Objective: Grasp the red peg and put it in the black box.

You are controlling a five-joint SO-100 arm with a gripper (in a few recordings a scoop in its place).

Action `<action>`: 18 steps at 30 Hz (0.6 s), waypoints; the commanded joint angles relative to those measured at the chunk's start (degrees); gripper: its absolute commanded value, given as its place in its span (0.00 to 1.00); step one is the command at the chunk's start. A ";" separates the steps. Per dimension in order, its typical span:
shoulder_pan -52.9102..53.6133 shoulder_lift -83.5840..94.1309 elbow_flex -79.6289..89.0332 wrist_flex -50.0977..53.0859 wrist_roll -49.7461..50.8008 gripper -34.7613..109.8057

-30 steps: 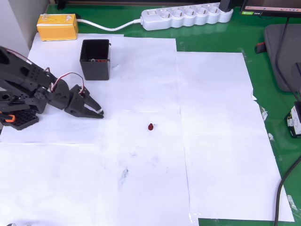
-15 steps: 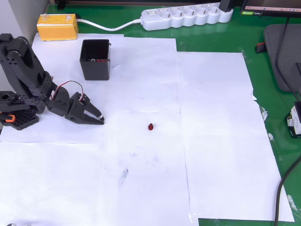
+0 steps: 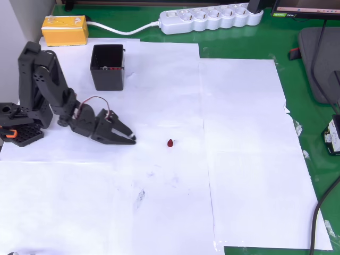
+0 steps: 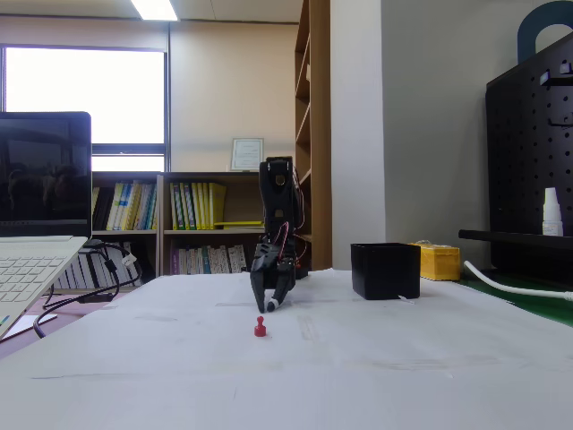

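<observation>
The gripper point(image 3: 129, 138) was left of the middle in the overhead view, low over the white paper, and its tips pointed to the right. Its jaws looked almost together and held nothing; in the fixed view the gripper point(image 4: 271, 303) hung a little above the table point(image 4: 376, 358) with the tips pointing down.

The peg point(image 3: 170, 143) lay on the paper near the middle of the overhead view, to the right of the tips and a bit lower, apart from them. In the fixed view the peg point(image 4: 260, 328) stood below the gripper and nearer to the camera.

The box point(image 3: 108, 67) stood in the upper left of the overhead view, well apart from the peg, with its opening up. A yellow block point(image 3: 65, 30) lay further up and left of it.

The step in hand appeared to be the reach to the peg. To do it well, I think the jaws had to open first, because the peg is very small and round and a shut tip could push it away. Then the gripper should go down with one finger on each side of the peg, close gently, and lift straight up before it turns to the box.
</observation>
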 commanded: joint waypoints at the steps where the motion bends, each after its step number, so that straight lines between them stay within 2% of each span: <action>1: 1.41 4.57 6.06 -0.70 -0.35 0.24; 7: 1.41 7.47 10.63 -1.23 0.18 0.25; 9: 1.41 7.91 11.51 -1.23 0.97 0.32; 12: 1.49 8.00 11.60 -0.88 1.05 0.33; 14: 1.67 7.73 11.43 1.41 1.49 0.40; 18: 1.76 3.43 10.99 10.02 1.23 0.45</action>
